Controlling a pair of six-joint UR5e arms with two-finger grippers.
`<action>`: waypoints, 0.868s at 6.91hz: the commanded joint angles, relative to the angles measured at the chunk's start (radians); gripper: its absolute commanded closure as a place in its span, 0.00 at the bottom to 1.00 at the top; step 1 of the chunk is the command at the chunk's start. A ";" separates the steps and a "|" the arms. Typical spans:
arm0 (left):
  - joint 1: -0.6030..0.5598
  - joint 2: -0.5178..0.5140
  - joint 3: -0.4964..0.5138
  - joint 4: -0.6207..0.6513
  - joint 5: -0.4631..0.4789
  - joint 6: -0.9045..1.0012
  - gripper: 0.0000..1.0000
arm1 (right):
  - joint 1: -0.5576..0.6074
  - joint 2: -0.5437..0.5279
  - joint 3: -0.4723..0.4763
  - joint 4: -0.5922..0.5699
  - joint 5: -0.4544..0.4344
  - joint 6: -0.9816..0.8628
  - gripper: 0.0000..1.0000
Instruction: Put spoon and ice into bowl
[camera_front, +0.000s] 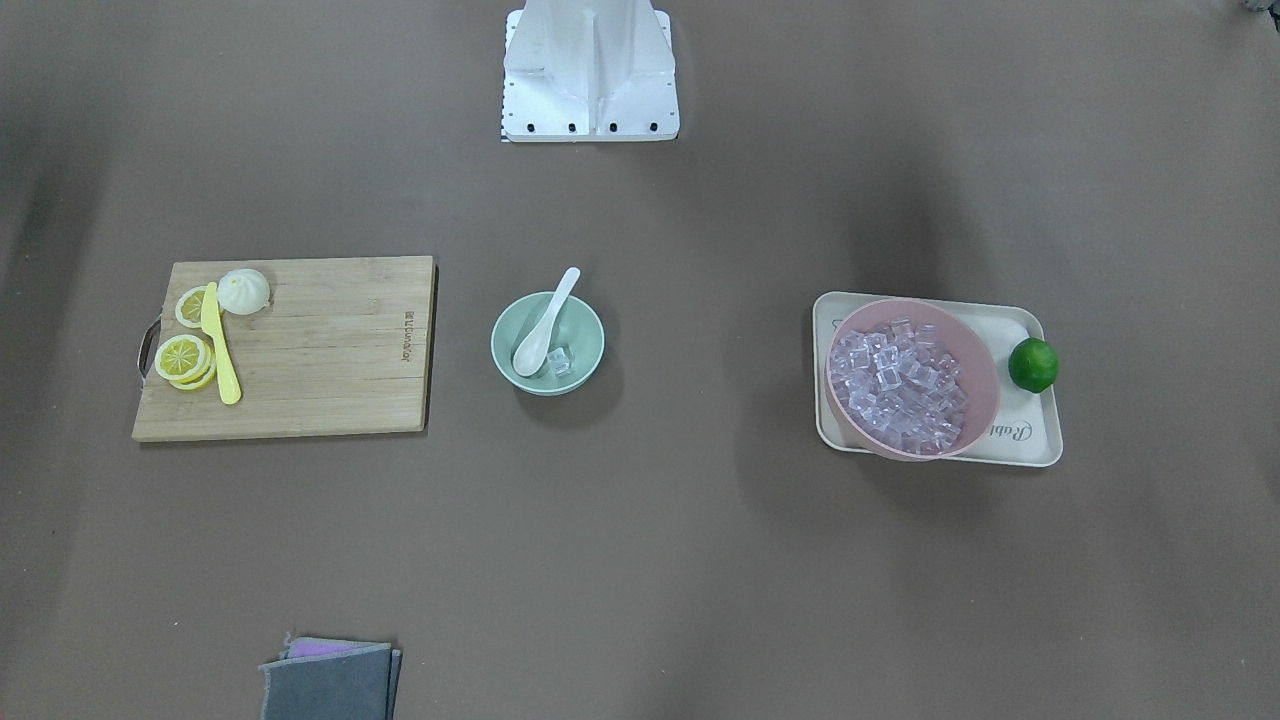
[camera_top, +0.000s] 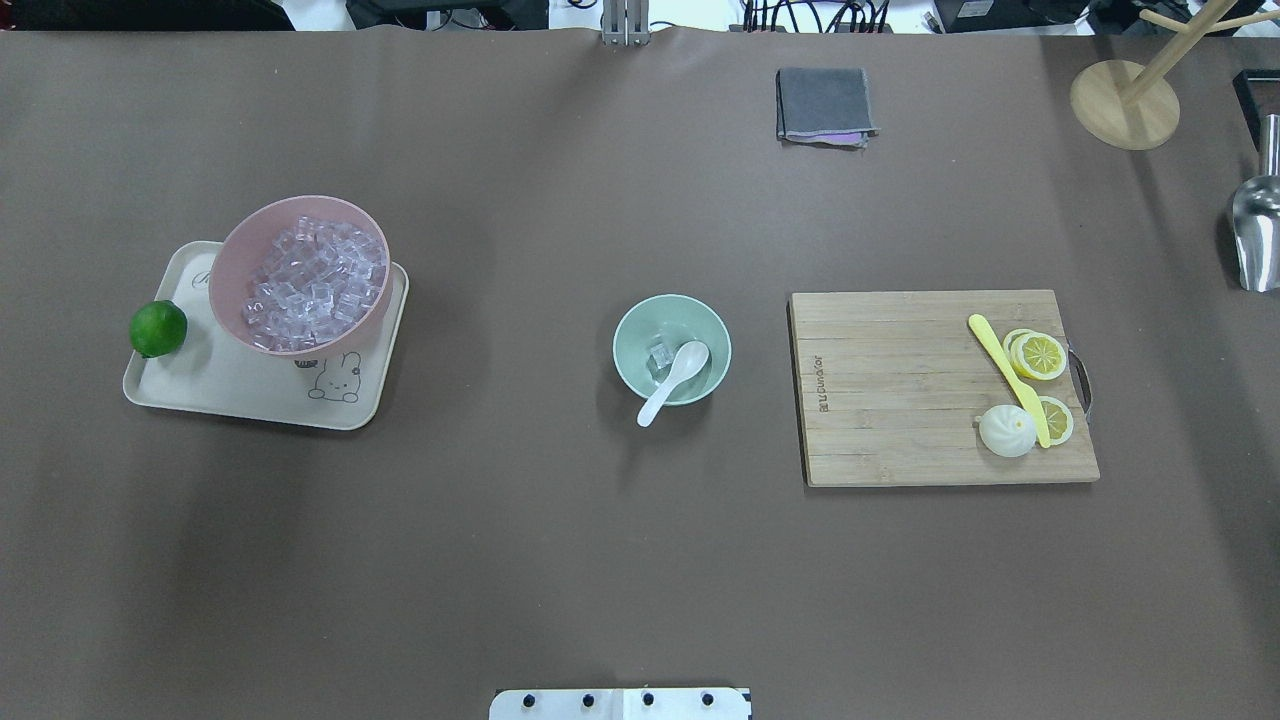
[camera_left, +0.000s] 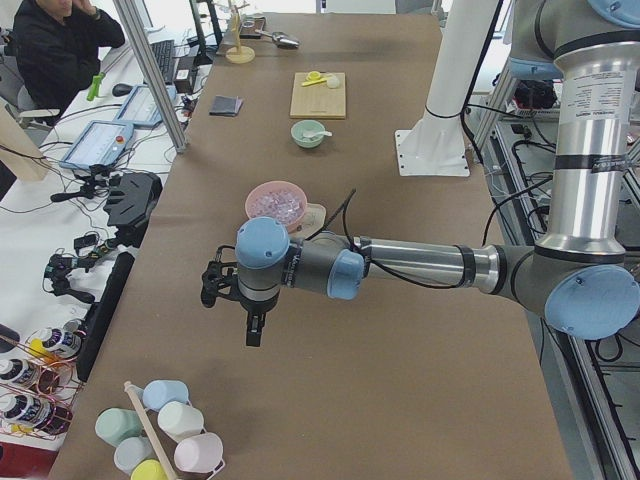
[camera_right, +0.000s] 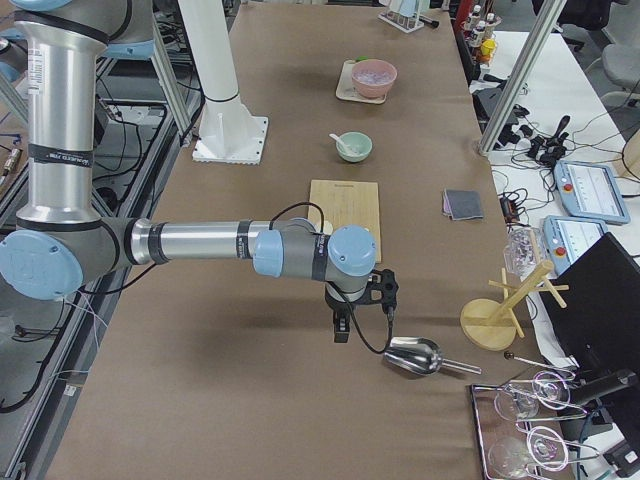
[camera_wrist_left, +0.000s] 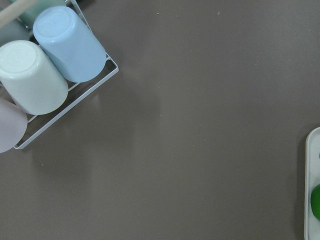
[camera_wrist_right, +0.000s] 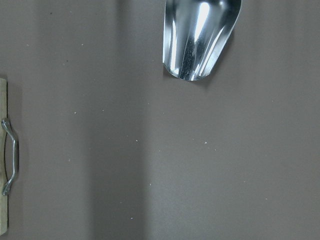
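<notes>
The mint-green bowl (camera_front: 592, 335) stands at the table's middle; it also shows in the overhead view (camera_top: 636, 322). The white spoon (camera_front: 546, 325) lies in it, scoop down in the bowl, handle resting over the rim toward the robot. One clear ice cube (camera_front: 559, 362) lies in the bowl beside the scoop. My left gripper (camera_left: 254, 327) hangs over bare table far out at the left end, and I cannot tell if it is open or shut. My right gripper (camera_right: 341, 326) hangs near the right end by a metal scoop, and I cannot tell its state either.
A pink bowl (camera_front: 985, 375) full of ice cubes stands on a cream tray (camera_front: 1030, 440) with a lime (camera_front: 1033, 364). A wooden cutting board (camera_front: 330, 350) holds lemon slices, a yellow knife and a bun. A grey cloth (camera_front: 330, 680), a metal scoop (camera_wrist_right: 200, 37) and a cup rack (camera_wrist_left: 55, 65) lie around.
</notes>
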 joint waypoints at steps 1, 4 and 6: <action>0.001 0.015 0.000 -0.001 -0.004 0.001 0.02 | 0.000 0.001 0.000 0.001 0.001 -0.001 0.00; 0.004 0.016 0.000 -0.004 -0.004 0.001 0.02 | 0.000 0.001 0.002 0.001 0.001 0.001 0.00; 0.004 0.015 0.000 -0.007 -0.003 0.001 0.02 | 0.000 0.001 0.002 0.000 0.003 0.001 0.00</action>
